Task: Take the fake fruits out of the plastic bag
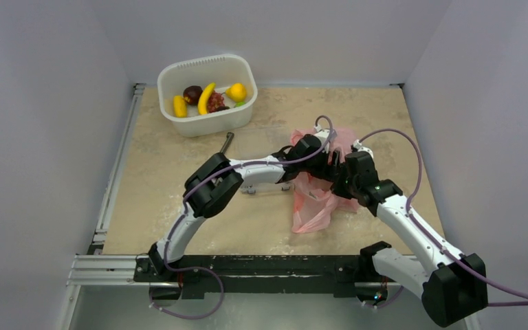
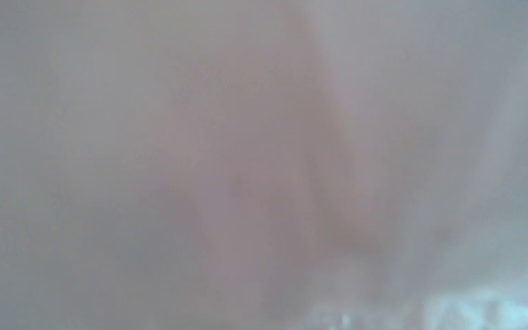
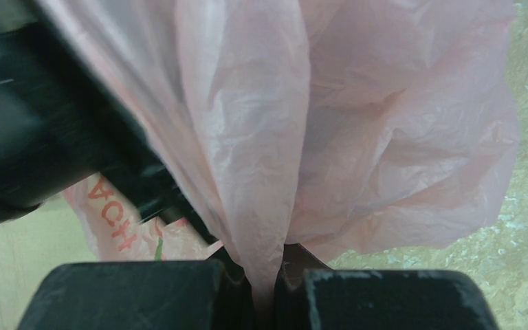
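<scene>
Gripping: right gripper (image 3: 267, 278) is clamped on a gathered fold of the plastic bag (image 3: 385, 137), film squeezed betw. both fingers.
Left gripper (image 1: 318, 152): at the bag's far top, tips lost in the film. Wrist cam gives only pinkish-grey blur, so can't tell if it's open or closed.
Bag look: thin, crinkly, translucent pink, w/ red print on a lower flap. It's bunched at the top, and the lower end sags onto the tabletop toward the near edge.
Bag spot: centre-right of table, betw. the two wrists.
Fruits: fake fruits (image 1: 210, 98) lie in a white tub (image 1: 210, 125) at far left, well apart from the bag. They incl. a yellow banana (image 1: 207, 96), a red bumpy one (image 1: 217, 103), a dark round one (image 1: 192, 93) and an orange-yellow round one (image 1: 236, 91).
Surface: beige stone-pattern tabletop (image 1: 172, 199), w/ a dark metal rod (image 1: 227, 142) near the tub's near side.
Room: plain pale grey walls (image 1: 41, 137) on three sides. An alu rail (image 1: 103, 269) runs along the near edge by the arm bases.
</scene>
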### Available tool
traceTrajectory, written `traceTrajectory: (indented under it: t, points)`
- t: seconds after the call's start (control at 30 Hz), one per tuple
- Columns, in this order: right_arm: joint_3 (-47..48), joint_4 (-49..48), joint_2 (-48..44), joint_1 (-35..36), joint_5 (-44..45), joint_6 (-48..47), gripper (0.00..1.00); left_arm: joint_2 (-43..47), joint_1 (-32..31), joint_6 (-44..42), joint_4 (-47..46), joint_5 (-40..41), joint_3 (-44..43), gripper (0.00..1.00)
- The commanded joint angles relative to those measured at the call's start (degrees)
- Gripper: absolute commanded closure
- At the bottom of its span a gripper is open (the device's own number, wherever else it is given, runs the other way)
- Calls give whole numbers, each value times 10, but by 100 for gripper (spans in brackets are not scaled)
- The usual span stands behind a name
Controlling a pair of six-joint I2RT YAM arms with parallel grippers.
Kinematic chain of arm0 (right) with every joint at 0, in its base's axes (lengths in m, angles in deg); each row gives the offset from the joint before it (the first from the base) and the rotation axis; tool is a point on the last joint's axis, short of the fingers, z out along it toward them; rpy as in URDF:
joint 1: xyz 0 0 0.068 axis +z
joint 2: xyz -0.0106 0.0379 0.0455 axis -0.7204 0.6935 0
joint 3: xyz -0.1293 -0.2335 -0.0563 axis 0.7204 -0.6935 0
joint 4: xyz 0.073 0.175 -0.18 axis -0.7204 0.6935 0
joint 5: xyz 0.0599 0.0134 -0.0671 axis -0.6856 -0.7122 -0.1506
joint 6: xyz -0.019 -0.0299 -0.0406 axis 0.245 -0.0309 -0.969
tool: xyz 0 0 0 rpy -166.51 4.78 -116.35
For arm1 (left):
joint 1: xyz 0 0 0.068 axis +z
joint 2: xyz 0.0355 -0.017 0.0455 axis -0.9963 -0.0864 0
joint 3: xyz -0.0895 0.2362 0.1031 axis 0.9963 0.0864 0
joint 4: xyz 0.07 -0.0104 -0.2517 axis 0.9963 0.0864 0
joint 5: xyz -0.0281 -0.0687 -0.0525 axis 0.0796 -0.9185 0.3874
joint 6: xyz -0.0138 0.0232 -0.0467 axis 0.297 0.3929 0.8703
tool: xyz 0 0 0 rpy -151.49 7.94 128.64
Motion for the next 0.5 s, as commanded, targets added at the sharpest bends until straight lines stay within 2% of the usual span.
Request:
traceTrajectory:
  t: [0.0,0.33,0.47]
  points:
    - [27,-4,-10,-2,55,20,100,101,-1,-40,41,21,21,84]
    - [30,13,6,-2,144,98,100,199,0,-42,106,-23,79,89]
    - [45,34,14,-2,188,140,100,255,1,-58,154,-28,119,95]
